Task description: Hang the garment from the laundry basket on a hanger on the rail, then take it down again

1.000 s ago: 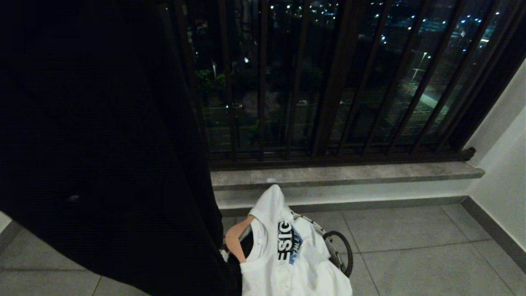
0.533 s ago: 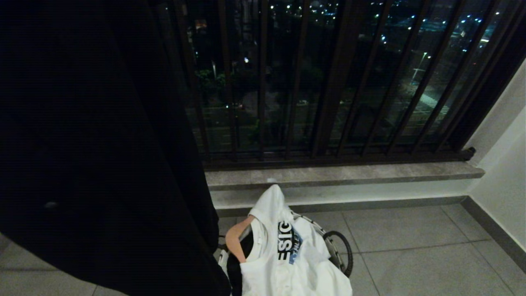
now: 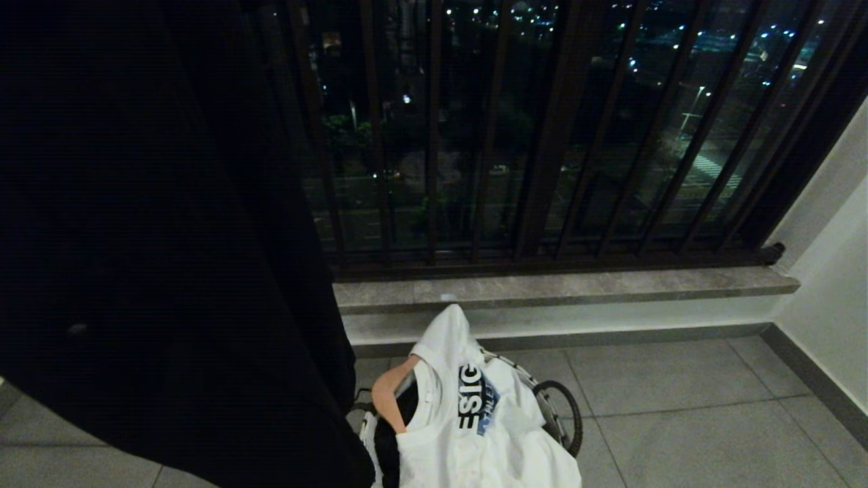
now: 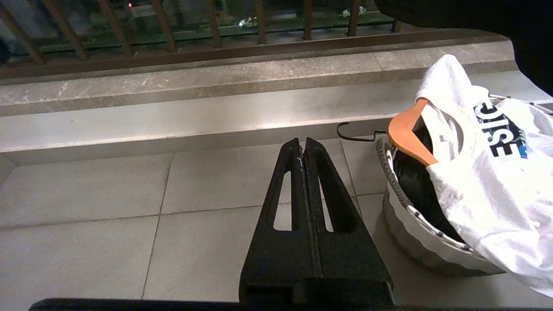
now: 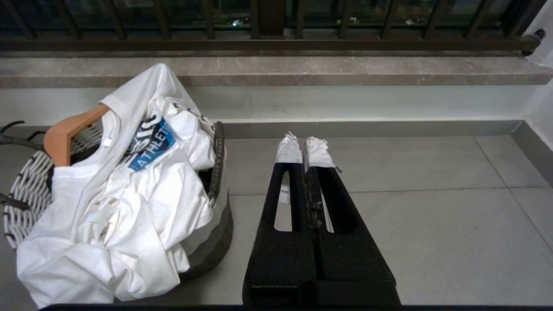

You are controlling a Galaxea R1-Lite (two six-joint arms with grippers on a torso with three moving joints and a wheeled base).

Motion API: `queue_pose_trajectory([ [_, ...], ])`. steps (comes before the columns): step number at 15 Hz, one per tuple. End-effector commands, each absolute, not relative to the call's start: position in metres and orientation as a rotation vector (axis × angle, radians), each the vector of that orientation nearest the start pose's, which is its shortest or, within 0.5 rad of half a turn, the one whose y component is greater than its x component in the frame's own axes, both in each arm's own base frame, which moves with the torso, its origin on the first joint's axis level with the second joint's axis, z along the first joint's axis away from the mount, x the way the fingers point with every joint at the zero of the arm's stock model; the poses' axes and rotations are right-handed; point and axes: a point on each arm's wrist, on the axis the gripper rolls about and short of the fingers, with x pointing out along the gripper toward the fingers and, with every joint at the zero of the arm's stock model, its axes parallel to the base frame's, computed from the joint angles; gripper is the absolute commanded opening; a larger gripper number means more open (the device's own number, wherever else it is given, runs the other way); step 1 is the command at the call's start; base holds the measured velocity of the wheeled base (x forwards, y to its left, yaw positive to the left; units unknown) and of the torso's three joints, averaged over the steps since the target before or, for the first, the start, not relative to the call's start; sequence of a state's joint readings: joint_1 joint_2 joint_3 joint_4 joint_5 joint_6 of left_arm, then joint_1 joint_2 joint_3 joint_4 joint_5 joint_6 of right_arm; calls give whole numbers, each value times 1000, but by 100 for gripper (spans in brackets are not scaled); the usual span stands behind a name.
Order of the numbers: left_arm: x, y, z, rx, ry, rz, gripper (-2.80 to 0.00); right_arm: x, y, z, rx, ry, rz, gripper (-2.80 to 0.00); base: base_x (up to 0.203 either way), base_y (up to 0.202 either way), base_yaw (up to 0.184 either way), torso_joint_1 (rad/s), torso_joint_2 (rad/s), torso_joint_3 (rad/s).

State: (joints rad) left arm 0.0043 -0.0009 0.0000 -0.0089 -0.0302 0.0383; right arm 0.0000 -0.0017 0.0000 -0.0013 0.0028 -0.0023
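The garment (image 3: pixel 488 440), a white T-shirt with a black and blue print, lies heaped in the laundry basket (image 3: pixel 566 413) at the bottom of the head view. A wooden hanger (image 3: pixel 388 396) sits inside its collar, and the black hook (image 4: pixel 354 136) pokes out over the rim. My left gripper (image 4: pixel 301 144) is shut and empty above the floor tiles, beside the basket (image 4: pixel 414 242) and apart from the hanger (image 4: pixel 406 134) and garment (image 4: pixel 484 185). On the basket's (image 5: pixel 211 242) other side my right gripper (image 5: pixel 303 147), its tips wrapped in white, is shut and empty, apart from the garment (image 5: pixel 129 203). The rail is out of view.
A large dark cloth (image 3: pixel 156 237) hangs across the left of the head view, down to the basket. A stone ledge (image 3: pixel 563 288) runs under dark window bars (image 3: pixel 542 135). A white wall (image 3: pixel 831 271) closes the right side. Grey floor tiles (image 3: pixel 678 420) lie right of the basket.
The hanging dark cloth has swung a little to the left, baring more of the ledge and floor. Basket, garment and hanger have stayed put.
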Motion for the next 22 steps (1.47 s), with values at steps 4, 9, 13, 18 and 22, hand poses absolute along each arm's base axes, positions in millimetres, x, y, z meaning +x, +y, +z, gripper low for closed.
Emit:
queue_pose_trajectory([
  [4,-23,-1,76,38,-8,-26,-280,-23,0,76,-2,-2,3,-280,0,0,0,0,0,0],
  [9,-23,-1,76,38,-8,-26,-280,-23,0,76,3,-2,2,-280,0,0,0,-30,-177,-216],
  [13,-23,-1,76,38,-8,-26,-280,-23,0,76,2,-2,2,-280,0,0,0,-23,-400,-422],
  [18,-23,-1,76,38,-8,-26,-280,-23,0,76,0,-2,2,-280,0,0,0,34,-444,-397],
  [22,-23,-1,76,38,-8,-26,-280,-23,0,76,0,-2,2,-280,0,0,0,107,-465,-369],
])
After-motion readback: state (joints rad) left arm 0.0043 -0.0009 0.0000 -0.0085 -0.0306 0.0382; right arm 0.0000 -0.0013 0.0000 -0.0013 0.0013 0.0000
